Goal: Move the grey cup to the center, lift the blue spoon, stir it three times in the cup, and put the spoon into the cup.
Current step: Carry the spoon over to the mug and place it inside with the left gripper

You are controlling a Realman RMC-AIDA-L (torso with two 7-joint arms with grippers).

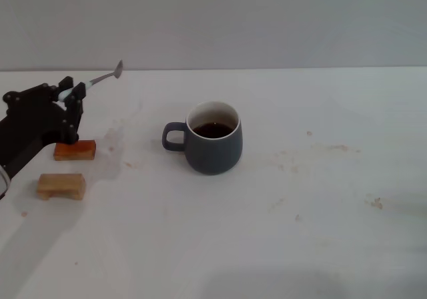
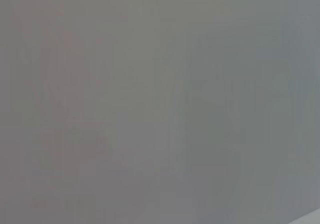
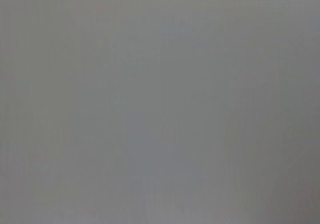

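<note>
The grey cup stands upright near the middle of the white table, its handle towards the left, dark liquid inside. My left gripper is at the far left, raised above the table and shut on the pale blue handle of the blue spoon. The spoon's metal bowl points up and to the right, well left of the cup. My right gripper is out of view. Both wrist views show only plain grey.
An orange-brown block lies just below my left gripper, and a tan block lies nearer the front left. Faint stains mark the table to the right of the cup.
</note>
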